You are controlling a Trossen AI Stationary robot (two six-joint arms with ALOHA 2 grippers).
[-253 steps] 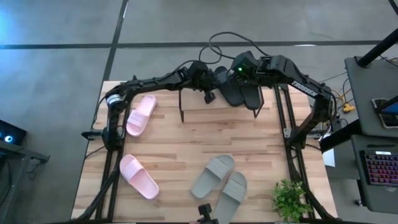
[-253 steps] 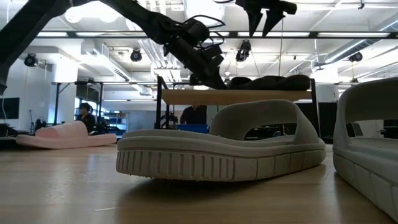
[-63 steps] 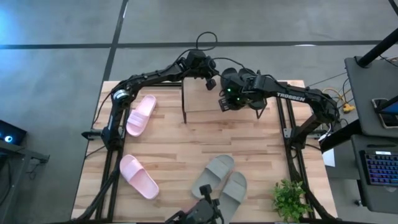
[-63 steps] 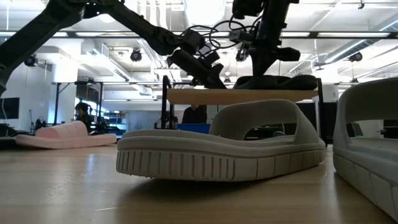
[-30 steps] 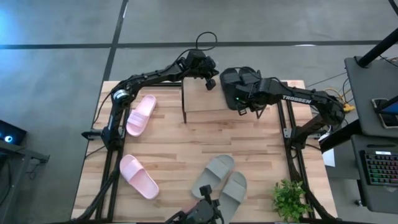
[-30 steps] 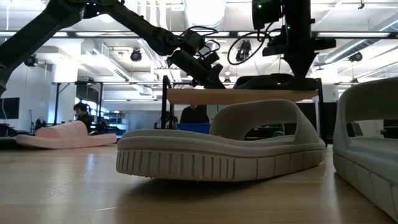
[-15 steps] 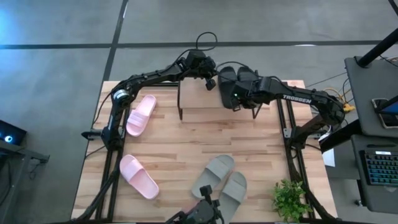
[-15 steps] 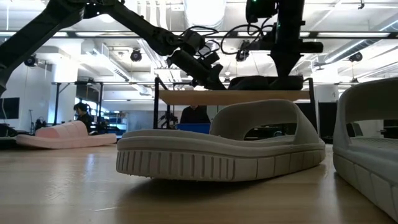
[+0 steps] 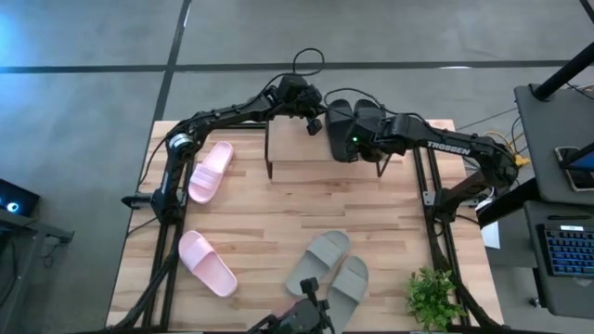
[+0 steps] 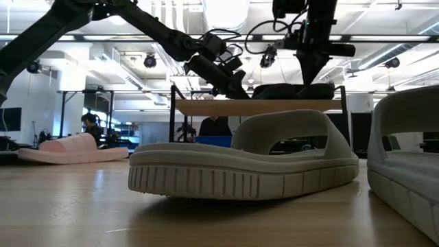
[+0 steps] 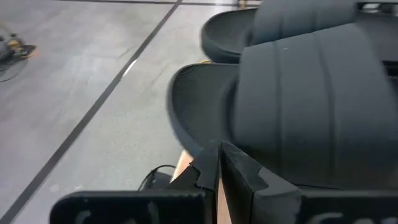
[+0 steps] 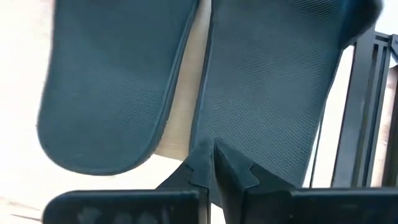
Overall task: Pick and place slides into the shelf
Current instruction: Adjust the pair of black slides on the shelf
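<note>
Up top, 2 black slides [image 12: 112, 81] with textured footbeds lie side by side on the shelf [image 9: 306, 153].

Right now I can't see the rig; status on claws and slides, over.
Both claws shut, at the black slides on the shelf. Pink pair and grey-green pair on the table. Nothing blocking.

Overhead and table-level views, plus wrist close-ups, sharing the shelf [image 9: 320, 153].
</note>
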